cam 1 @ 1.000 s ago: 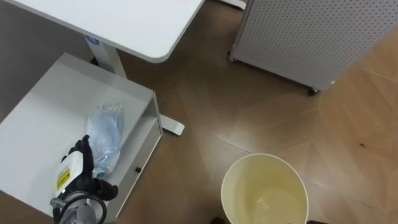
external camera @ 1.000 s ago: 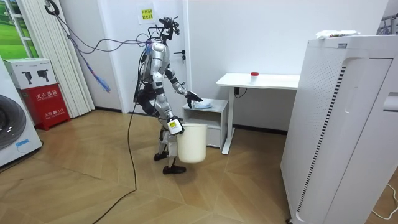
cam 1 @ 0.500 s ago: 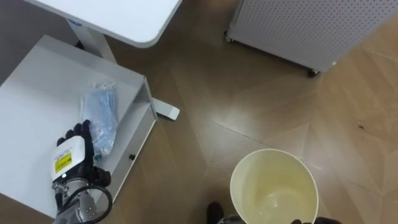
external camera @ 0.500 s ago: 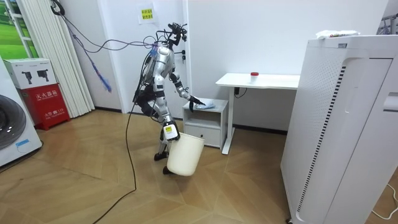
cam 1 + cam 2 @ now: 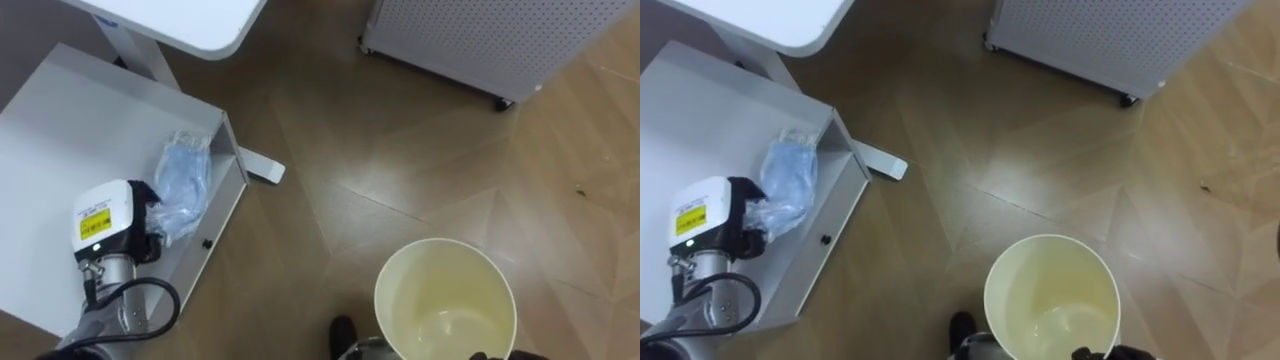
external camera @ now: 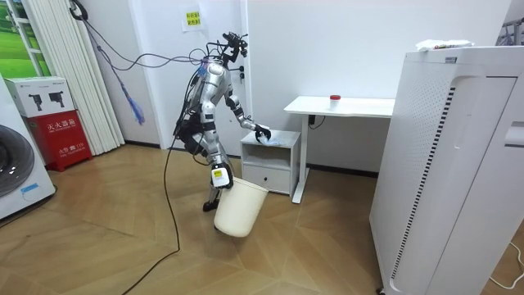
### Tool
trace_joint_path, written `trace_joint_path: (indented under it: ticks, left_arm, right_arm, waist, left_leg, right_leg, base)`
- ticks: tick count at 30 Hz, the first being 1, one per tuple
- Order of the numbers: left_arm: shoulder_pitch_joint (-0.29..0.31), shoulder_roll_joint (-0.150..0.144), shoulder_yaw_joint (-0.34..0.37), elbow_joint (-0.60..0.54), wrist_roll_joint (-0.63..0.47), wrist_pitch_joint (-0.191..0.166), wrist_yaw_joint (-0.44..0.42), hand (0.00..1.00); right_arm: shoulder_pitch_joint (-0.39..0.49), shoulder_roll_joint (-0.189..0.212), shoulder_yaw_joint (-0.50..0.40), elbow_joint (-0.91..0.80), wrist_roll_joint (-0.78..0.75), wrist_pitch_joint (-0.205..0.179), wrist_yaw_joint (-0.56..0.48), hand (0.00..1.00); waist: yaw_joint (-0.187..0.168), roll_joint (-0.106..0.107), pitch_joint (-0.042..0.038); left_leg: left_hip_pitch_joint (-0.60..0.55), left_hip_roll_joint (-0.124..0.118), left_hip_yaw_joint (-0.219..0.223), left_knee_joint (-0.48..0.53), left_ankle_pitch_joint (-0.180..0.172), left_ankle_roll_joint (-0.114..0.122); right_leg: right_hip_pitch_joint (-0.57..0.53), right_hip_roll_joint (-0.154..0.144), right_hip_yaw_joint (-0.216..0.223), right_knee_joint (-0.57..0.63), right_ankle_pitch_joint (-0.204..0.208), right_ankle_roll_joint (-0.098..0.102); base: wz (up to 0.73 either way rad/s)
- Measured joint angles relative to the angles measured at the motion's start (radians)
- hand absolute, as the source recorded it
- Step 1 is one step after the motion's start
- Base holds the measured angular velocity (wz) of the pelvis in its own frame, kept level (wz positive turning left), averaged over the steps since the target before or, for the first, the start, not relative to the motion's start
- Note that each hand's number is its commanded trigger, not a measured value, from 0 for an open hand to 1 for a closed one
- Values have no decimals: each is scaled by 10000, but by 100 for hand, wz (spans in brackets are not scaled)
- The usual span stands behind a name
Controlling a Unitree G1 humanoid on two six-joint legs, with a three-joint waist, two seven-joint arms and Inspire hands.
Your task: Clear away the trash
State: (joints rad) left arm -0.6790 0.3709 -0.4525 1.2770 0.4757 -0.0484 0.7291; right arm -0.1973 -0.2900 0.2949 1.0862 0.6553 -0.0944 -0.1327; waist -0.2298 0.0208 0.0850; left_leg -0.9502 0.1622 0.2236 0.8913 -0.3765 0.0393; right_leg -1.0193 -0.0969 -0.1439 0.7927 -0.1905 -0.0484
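- Since the earlier frame, the left hand (image 5: 148,228) has turned and moved up to the garbage bag (image 5: 187,178) at the frame's left; the bag's near end now bunches against it.
- Garbage bag: crumpled bluish plastic, lying on the white cabinet top (image 5: 60,130), not lifted.
- Left hand: touching the bag; whether it grips cannot be told.
- Right hand (image 6: 219,174): clasped on the cream bucket (image 5: 445,285), which is empty, lower right.
- Progress: judged early. Lifting the bag and dropping it in the bucket remain.

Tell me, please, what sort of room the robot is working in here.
Probably a test room furnished partly like a home, partly like an office: a wood-patterned floor, a white desk with a small white cabinet beside it, and a washing machine at the room view's left edge.
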Motion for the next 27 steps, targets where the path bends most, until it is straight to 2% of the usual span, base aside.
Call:
trace_joint_path:
  ticks: [6,12,17,20,23,25,27]
  left_arm:
    - [85,-2,49,-13,-10,60,33,100]
    - [510,-138,78,10,-7,-11,26,100]
    - [946,-457,75,3,-23,-322,-3,100]
    - [1100,-631,89,-33,24,-691,-1,100]
    - [1450,-965,107,-536,193,-918,2,100]
    - [2058,-1256,104,-1129,365,-1175,-18,100]
    - [2396,-1557,37,-1415,404,-1253,-193,100]
  right_arm:
    - [-14,0,2,-41,-25,241,-69,100]
    - [-52,132,163,-73,-69,184,-269,100]
    - [-172,148,382,114,-90,-102,-346,100]
    - [-219,253,406,161,-395,-311,-272,100]
    - [-312,435,409,616,-695,-696,-269,100]
    - [-316,584,409,805,-754,-951,-265,100]
    - [-330,580,409,840,-794,-1023,-249,100]
  waist:
    - [-20,-1,-2]
    - [-12,-9,4]
    - [215,2,13]
    - [318,18,22]
    - [476,44,30]
    - [597,44,25]
    - [758,43,19]
  left_leg:
    - [112,-8,-48,-28,-47,-11]
    - [562,5,32,-184,-57,-34]
    - [1059,-29,193,-510,-30,-69]
    - [1358,-32,188,-724,-9,-93]
    - [1831,-142,185,-1204,91,-121]
    - [2247,-196,195,-1566,124,-138]
    - [2473,-207,240,-1805,147,-153]
  right_leg:
    - [133,106,39,-97,-22,44]
    - [506,116,63,-208,-23,43]
    - [880,97,83,-435,0,41]
    - [1216,101,26,-666,9,47]
    - [1719,91,-93,-1111,50,100]
    - [2098,89,-84,-1385,58,129]
    - [2270,45,-168,-1506,62,146]
  base:
    - [-2]
    - [-2]
    - [-5]
    - [1]
    - [5]
    - [-2]
    - [-4]
